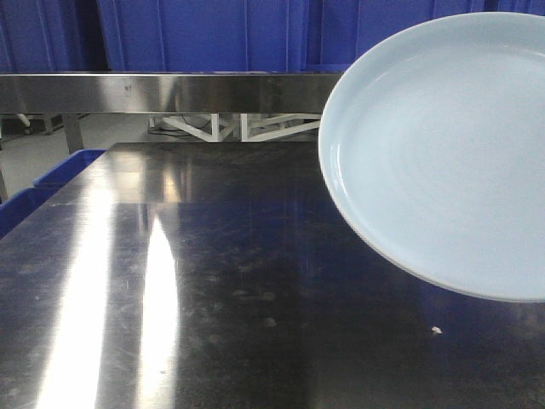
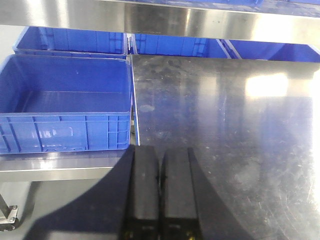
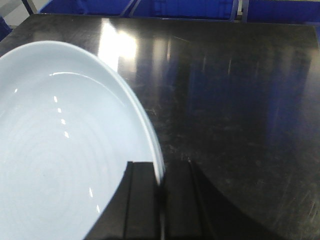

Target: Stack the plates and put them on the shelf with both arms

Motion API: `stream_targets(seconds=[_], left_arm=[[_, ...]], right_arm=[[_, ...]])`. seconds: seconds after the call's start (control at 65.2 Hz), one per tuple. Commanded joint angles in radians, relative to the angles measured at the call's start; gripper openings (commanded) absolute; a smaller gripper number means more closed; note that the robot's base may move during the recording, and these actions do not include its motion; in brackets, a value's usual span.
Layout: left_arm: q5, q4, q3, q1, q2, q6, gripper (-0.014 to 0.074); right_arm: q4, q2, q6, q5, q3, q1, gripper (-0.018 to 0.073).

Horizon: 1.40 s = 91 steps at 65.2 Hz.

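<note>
Exterior front-facing view: one pale blue plate [image 1: 443,153] hangs tilted above the steel table [image 1: 213,298], clear of its surface. No claw appears in this view. A steel shelf [image 1: 170,92] runs across behind the table. Only one plate is visible, so stacking is judged not yet done, and the step in hand is judged to be carrying this plate.

Left wrist-mounted view: the left gripper [image 2: 160,155] has its fingers pressed together with nothing between them. It hangs over the table near the left edge. A blue crate [image 2: 65,132] stands ahead and to the left of the claw. No plate appears here.

Right wrist-mounted view: the right gripper [image 3: 161,167] pinches the rim of the plate [image 3: 65,150]. The jaws stand only slightly apart, with the rim edge between them. The dish extends forward and to the left of the claw. Bare table [image 3: 240,125] lies ahead and to the right.

Next move: hold the rim pinch firm and level the plate before lowering. The second plate must be located first.
</note>
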Motion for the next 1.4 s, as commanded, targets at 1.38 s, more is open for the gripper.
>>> stream_targets(seconds=[1.38], left_arm=[[-0.084,0.000,-0.029,0.000,-0.004,-0.007,0.0084]], right_arm=[[-0.002,-0.008,-0.003,-0.094,-0.030,-0.004,0.0050]])
